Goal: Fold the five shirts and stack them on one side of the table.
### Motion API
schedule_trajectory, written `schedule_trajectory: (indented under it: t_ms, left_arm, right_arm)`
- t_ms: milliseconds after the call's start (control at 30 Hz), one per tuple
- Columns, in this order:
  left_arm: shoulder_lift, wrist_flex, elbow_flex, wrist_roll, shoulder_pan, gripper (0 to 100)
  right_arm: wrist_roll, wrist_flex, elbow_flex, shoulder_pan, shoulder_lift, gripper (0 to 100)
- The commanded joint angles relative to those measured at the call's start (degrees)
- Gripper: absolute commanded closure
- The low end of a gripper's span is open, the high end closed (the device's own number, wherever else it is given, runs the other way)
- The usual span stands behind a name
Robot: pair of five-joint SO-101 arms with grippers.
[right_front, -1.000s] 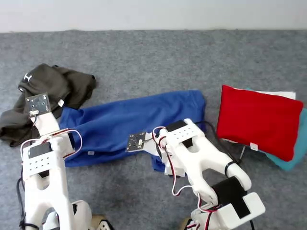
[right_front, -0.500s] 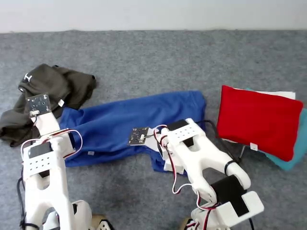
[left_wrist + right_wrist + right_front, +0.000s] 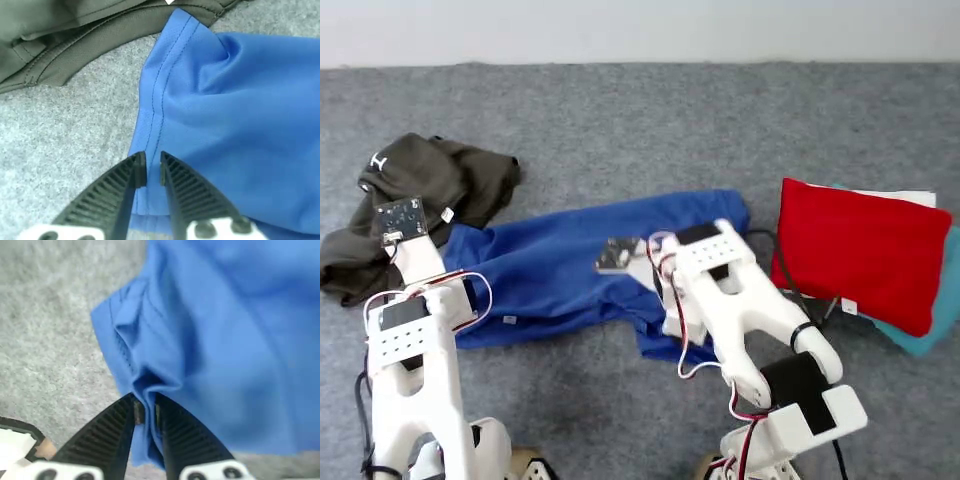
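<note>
I take this to be the folding of the blue shirt point(image 3: 560, 262), which lies spread lengthwise across the middle of the table point(image 3: 670, 110). Three shirts already sit stacked at my right, with the red shirt point(image 3: 860, 250) on top and a white shirt point(image 3: 912, 197) and a teal shirt point(image 3: 932, 325) under it; the dark shirt point(image 3: 425, 185) is heaped at the far left, not yet folded.

My left hand point(image 3: 153, 171) is closed to a thin slit on the blue shirt's stitched hem at its left end; my right hand point(image 3: 146, 412) is pinched tight on a bunched pleat of the near hem toward the other end.

As I judge it, the next move is to lift the right pinch alone and carry it toward the far edge while the left hand stays put; the left hand should keep still, or the cloth will skew; the right pinch holds a gathered wad, so that corner may land creased and need smoothing.

For edges, the blue shirt's left corner touches the dark shirt's hem, so a wide sweep there could drag the heap along; its right end lies just beside the red shirt but apart from it, with a black cable point(image 3: 790, 300) between them.

The best open room is the bare stretch of table beyond the blue shirt; the near strip is taken up by the arms themselves.
</note>
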Motion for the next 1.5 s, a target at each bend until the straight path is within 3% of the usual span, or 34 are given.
schedule_trajectory:
  t_ms: [0,200,467,733,833,1000,1467]
  left_arm:
    - [-1.6,0.1,-2.4,-0.3,-0.2,94]
    - [-1.6,0.2,-2.4,-0.3,-0.2,94]
    - [-1.6,0.2,-2.4,-0.3,-0.1,94]
    - [-1.6,0.2,-2.4,-0.3,0.1,94]
    - [-1.6,0.2,-2.4,-0.3,0.1,94]
    - [-1.6,0.3,-2.4,-0.3,0.1,94]
    - [-1.9,1.4,-2.4,-0.3,-0.1,94]
  right_arm:
    - [1.3,4.5,-10.5,0.7,2.8,99.0]
    - [2.1,13.1,-30.7,1.8,15.5,99.0]
    - [11.3,25.2,-61.7,4.1,32.3,99.0]
    - [16.6,25.9,-85.5,3.4,49.4,98.3]
    - [16.5,26.0,-90.7,3.0,52.5,91.0]
    - [11.3,25.9,-94.9,3.8,53.6,70.5]
    - [-7.0,26.5,-109.4,9.9,52.1,88.3]
